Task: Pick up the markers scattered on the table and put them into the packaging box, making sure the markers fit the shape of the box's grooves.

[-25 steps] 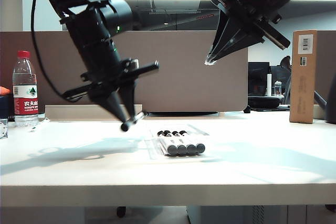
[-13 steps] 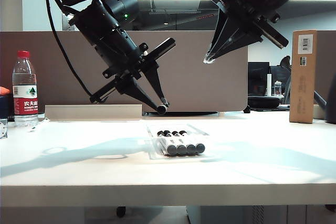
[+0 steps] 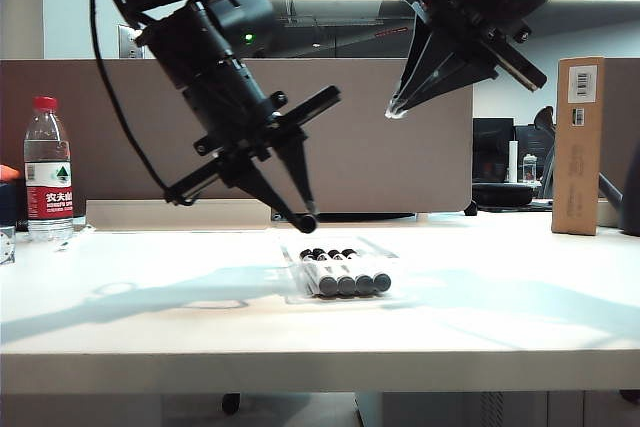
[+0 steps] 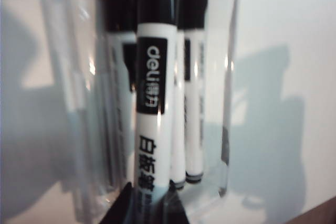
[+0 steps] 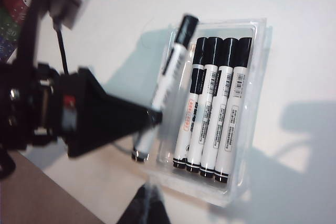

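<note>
My left gripper (image 3: 300, 215) is shut on a marker (image 4: 152, 129), held low over the back left side of the packaging box (image 3: 292, 285). The marker's long capped part sticks out to one side of the fingers, its short end to the other. In the right wrist view the held marker (image 5: 173, 66) slants over the box's empty left grooves (image 5: 168, 45), gripped by the left gripper (image 5: 149, 116). Several markers (image 5: 210, 114) lie side by side in the clear box (image 5: 254, 129). They also show under the held marker (image 4: 193, 103). My right gripper (image 3: 393, 112) hangs shut and empty, high above the box's right.
A water bottle (image 3: 47, 167) stands at the table's far left. A tall brown cardboard box (image 3: 578, 145) stands at the back right. A brown partition runs behind the white table (image 3: 150, 327).
My left gripper has carried the marker to the right, from left of the box to over its back left side, and its wrist has rolled. The right arm has kept still.
</note>
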Controlling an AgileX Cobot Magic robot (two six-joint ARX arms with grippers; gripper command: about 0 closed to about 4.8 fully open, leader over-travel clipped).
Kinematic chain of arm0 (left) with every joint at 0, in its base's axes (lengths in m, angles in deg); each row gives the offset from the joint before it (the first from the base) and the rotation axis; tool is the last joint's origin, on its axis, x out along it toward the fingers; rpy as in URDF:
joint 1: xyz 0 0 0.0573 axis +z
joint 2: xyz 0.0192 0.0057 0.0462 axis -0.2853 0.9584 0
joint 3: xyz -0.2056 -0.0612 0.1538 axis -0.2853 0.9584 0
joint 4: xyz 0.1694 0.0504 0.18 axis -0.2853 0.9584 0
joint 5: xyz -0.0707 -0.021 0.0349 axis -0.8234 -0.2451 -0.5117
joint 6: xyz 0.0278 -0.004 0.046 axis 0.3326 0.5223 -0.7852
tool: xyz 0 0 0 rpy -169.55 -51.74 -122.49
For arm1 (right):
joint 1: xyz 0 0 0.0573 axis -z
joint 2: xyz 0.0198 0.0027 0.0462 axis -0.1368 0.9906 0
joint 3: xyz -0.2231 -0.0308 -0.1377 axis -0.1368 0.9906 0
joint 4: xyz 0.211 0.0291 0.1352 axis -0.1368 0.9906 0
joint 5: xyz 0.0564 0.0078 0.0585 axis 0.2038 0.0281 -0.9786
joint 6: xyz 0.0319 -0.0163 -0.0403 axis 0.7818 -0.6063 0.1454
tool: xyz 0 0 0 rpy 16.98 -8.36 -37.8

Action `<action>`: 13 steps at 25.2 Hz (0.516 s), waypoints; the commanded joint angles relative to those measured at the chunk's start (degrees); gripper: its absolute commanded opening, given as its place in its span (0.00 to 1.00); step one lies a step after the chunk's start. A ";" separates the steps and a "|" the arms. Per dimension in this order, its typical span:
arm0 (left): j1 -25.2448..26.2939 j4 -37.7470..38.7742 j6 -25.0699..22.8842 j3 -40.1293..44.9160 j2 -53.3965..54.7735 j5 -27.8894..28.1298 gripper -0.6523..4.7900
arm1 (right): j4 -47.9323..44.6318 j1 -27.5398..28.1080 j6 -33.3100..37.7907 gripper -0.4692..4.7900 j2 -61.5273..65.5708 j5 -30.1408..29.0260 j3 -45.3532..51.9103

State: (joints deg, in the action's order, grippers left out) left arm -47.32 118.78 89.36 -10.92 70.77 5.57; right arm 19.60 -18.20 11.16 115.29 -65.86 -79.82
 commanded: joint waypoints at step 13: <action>-1.44 3.48 -0.07 -0.02 0.09 4.20 0.18 | -0.83 -0.04 -0.22 0.08 -0.26 -1.38 -0.31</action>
State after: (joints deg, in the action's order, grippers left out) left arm -48.67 122.16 89.36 -10.87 71.03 8.65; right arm 19.23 -18.20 11.14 115.29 -66.78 -79.82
